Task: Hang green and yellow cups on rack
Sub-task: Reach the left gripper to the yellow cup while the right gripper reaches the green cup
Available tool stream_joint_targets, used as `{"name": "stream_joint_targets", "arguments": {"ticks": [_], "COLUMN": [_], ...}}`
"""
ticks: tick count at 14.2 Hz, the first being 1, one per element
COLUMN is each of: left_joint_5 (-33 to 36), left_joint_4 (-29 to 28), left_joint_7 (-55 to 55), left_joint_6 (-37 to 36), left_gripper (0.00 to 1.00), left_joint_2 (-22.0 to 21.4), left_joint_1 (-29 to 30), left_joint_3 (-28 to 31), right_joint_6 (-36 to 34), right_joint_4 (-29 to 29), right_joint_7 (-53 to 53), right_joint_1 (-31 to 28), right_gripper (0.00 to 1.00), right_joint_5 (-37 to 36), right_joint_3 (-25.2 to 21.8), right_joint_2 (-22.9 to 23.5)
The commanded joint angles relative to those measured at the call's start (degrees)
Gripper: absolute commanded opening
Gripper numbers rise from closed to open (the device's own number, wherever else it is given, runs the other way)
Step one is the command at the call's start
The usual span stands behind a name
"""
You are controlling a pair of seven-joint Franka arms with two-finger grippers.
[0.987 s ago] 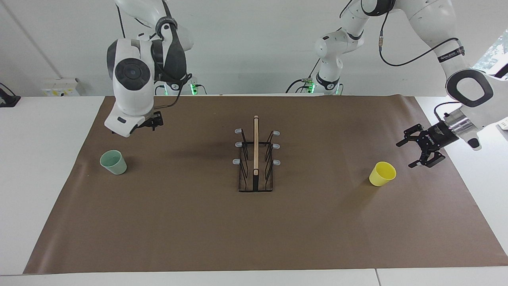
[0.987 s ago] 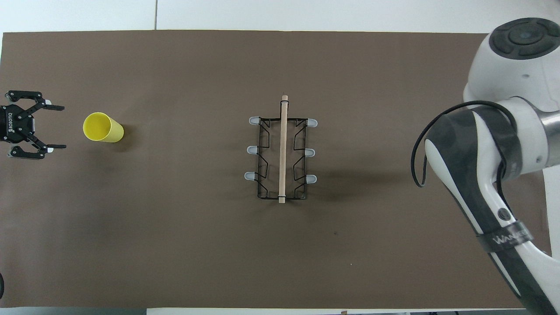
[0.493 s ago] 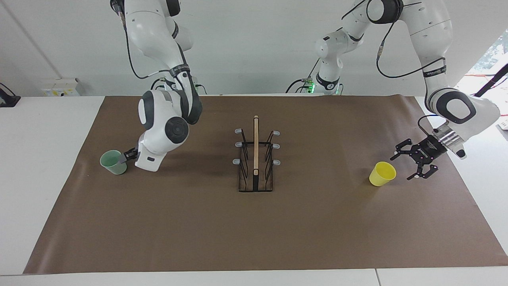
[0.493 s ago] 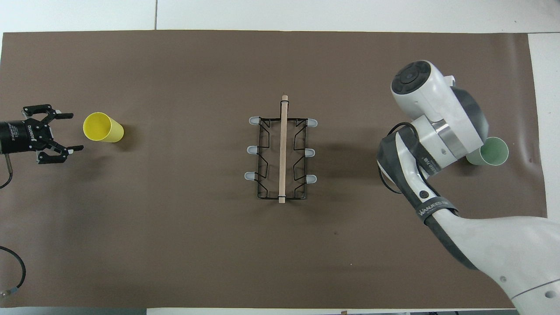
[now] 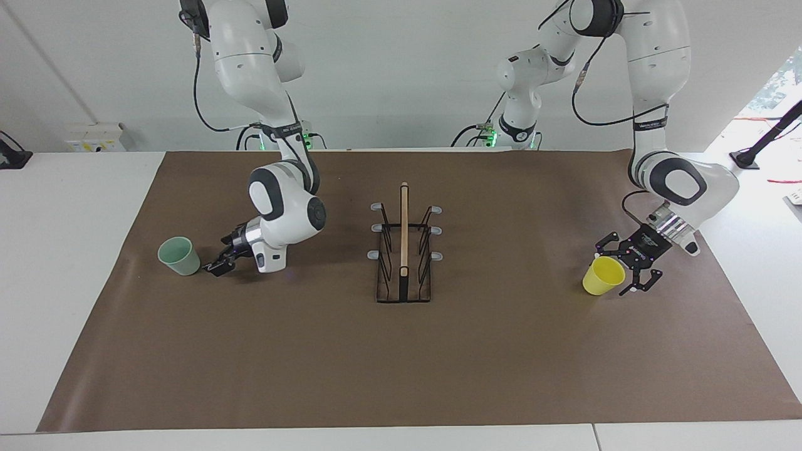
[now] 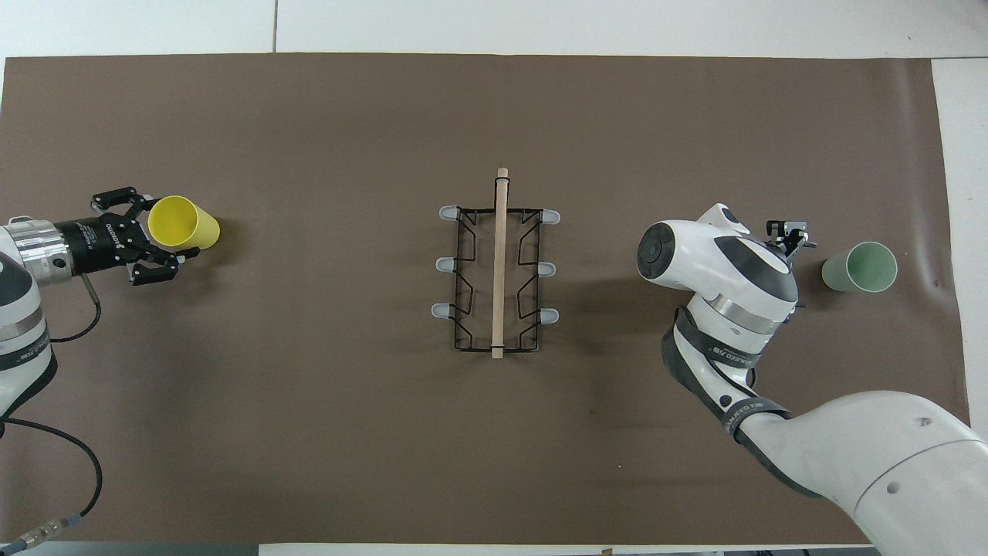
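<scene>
Straddling the yellow cup (image 5: 604, 274), my left gripper (image 5: 627, 270) gapes; right gripper (image 5: 215, 264) spread beside the green cup (image 5: 179, 255), rack (image 5: 404, 250) well apart

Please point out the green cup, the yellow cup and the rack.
green cup (image 5: 180, 257): facing view, outer wall.
yellow cup (image 5: 603, 276): facing view, side wall.
rack (image 6: 499, 262): overhead view, wooden centre bar.
</scene>
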Motion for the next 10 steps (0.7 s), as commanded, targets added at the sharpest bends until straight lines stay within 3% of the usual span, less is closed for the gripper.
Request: {"name": "stream_joint_targets", "arguments": {"ticks": [1,5,9,10], "left_joint_5": [-2.47,-5.63,-5.64,-5.72], "left_joint_4": [-3.24,-4.30,-4.30,-4.30], "left_joint_7": [0.22,0.84,1.10,1.10], "left_joint_6": [2.42,4.27,5.23,5.41], "left_gripper": [1.00,1.00,1.00,0.78], "left_joint_2": [-2.10,-2.19,-2.10,-2.10], "left_joint_1": [-0.63,-1.86,-2.47,-3.08], "left_joint_3": [0.28,0.20,0.19,0.19], "right_joint_6": [2.69,6.47,7.09,7.26], "right_joint_4": [-4.39,-6.94,-8.52,-8.62], "right_joint_7": [-2.54,-3.15,-3.24,-3.24], "right_joint_1": [-2.88,-4.55,-5.96,-6.22], "right_gripper": [1.00,1.00,1.00,1.00], "right_joint_5": [-5.81,-14.35,-15.59,-16.46], "right_joint_3": [0.31,0.31,0.31,0.31], "right_joint_2": [-2.46,-2.55,-2.98,-2.99]}}
